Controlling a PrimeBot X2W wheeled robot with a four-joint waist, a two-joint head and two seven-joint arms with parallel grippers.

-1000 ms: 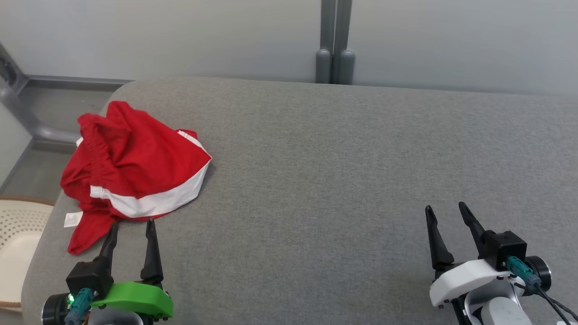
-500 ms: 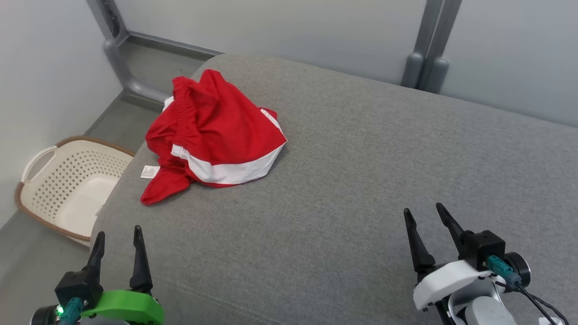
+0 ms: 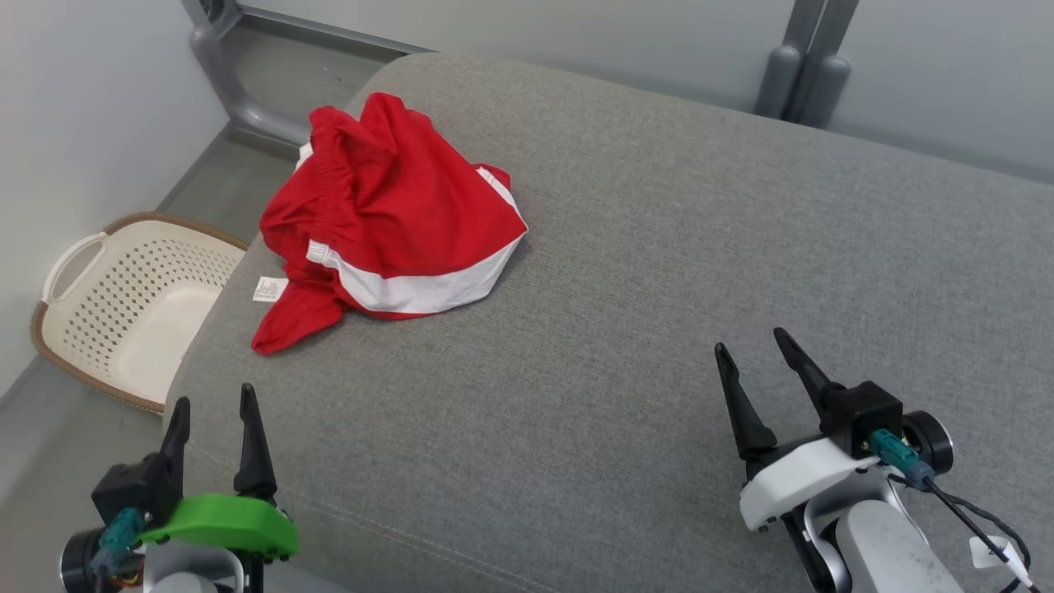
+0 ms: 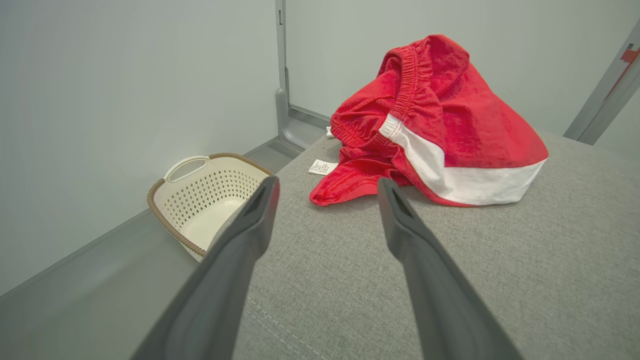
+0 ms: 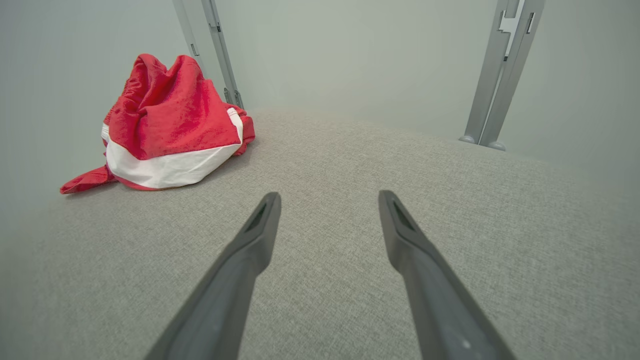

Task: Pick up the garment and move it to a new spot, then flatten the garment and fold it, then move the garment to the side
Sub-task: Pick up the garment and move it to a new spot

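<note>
Hovering near the cushion [image 3: 626, 272], both jaws gape.

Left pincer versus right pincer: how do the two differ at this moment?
The left pincer sits on a green mount, the right pincer on a white one. The left pincer points at the crumpled red-and-white fabric garment just ahead; the right pincer faces the grey upholstered surface, garment far off. Both stand open, holding nothing.

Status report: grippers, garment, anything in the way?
Open, empty: left gripper, right gripper. Red garment crumpled on grey cushion, untouched, ahead of left gripper. Nothing between them.
</note>
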